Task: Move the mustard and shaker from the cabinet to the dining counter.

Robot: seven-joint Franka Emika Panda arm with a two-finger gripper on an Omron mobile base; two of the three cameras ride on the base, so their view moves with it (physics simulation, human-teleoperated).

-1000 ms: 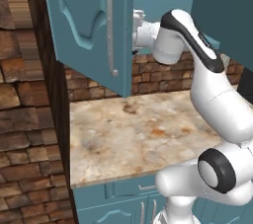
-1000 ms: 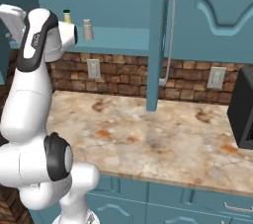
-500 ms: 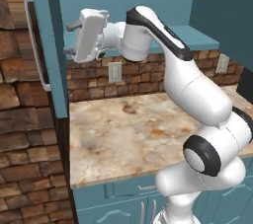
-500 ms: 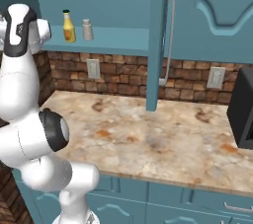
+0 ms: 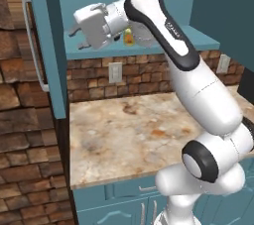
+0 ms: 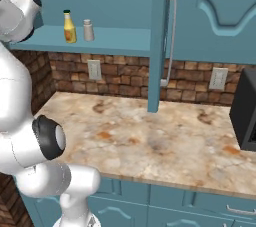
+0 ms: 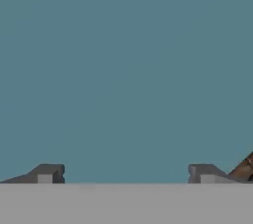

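Item one: small yellow squeeze bottle of mustard with a green cap [image 6: 69, 27], which stood upright on the teal inner shelf of the teal wall cabinet [image 6: 120, 41], toward the shelf's left end as seen from the right base view. Item two: short light grey, silvery shaker with a rounded top [image 6: 88, 30], which stood upright just beside the mustard, on its right in that view, the two close but with a narrow gap between them. In the left base view the mustard [image 5: 128, 37] showed partly behind the arm, its lower body and label visible between the wrist and the forearm. Item three: teal cabinet door with a long silver bar handle [image 5: 34, 45], which stood swung open at the left of the left base view; a second door with an arched panel and a silver handle [image 6: 169, 36] hung open edge-on at the middle of the right base view. Item four: white two-finger tool [image 5: 79, 37], which was raised to shelf height at the left of the cabinet opening, its dark fingers spread wide and released, with nothing between them. In the hand view the tool [image 7: 126, 173] faced a plain teal surface, finger tips far apart. Item five: beige-brown marbled stone worktop [image 6: 150, 136] against a brick wall, which lay below the cabinet.
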